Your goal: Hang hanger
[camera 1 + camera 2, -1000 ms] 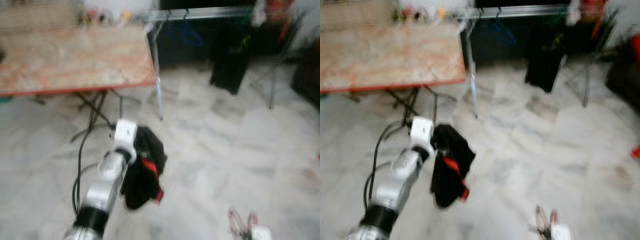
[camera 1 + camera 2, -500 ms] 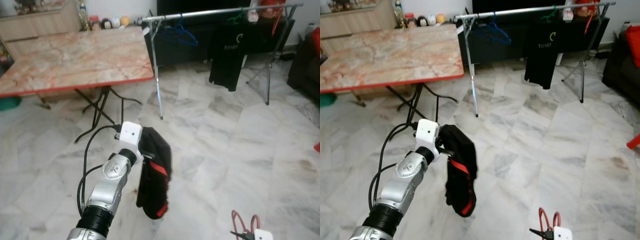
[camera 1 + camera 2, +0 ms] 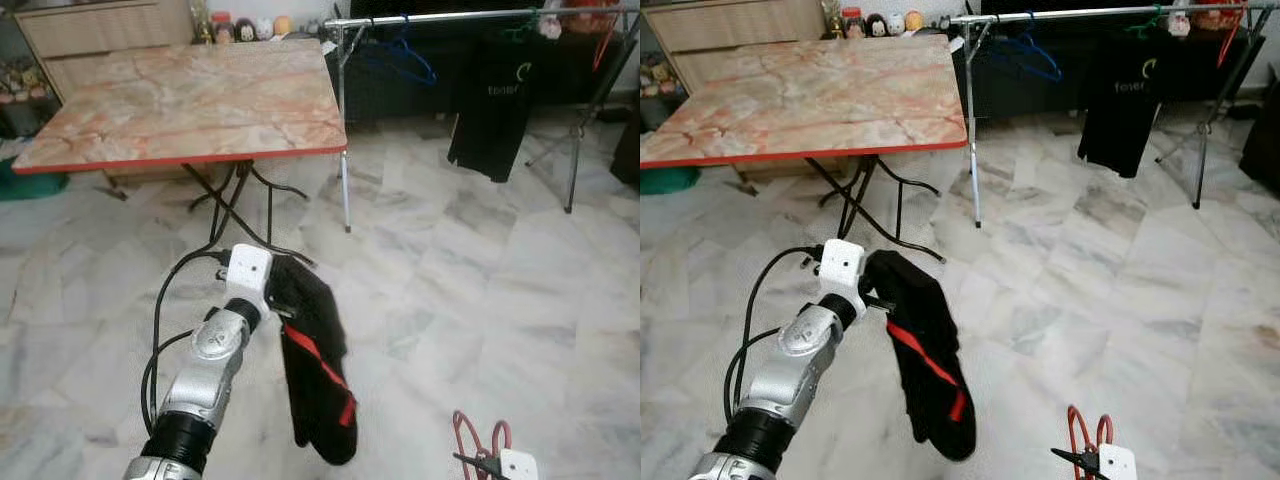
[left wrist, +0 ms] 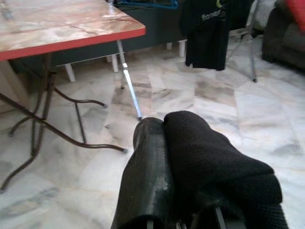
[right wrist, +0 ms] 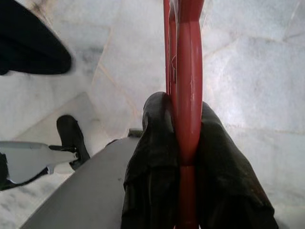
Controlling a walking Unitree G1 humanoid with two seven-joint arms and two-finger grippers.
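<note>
A red hanger (image 5: 188, 71) is clamped between the two black fingers (image 5: 152, 162) of my right gripper (image 5: 185, 138), low at my right above the floor; its red loops (image 3: 478, 440) also show in the left eye view. My left gripper (image 4: 164, 191) is raised in front of me, shut on a black garment with a red stripe (image 3: 318, 375) that drapes over it and hangs down. The clothes rail (image 3: 470, 15) stands across the room at the back right, far from both grippers.
A marble-topped folding table with a red edge (image 3: 150, 110) stands ahead on the left. A blue hanger (image 3: 405, 62) and a black T-shirt (image 3: 495, 100) hang on the rail. A black cable (image 3: 158, 330) trails by my left arm. Marble floor (image 3: 500, 280) lies open towards the rail.
The whole view has shifted and sharpened, so the camera has moved. The black garment now hangs lower and longer from my left gripper. Both grips are unchanged.
</note>
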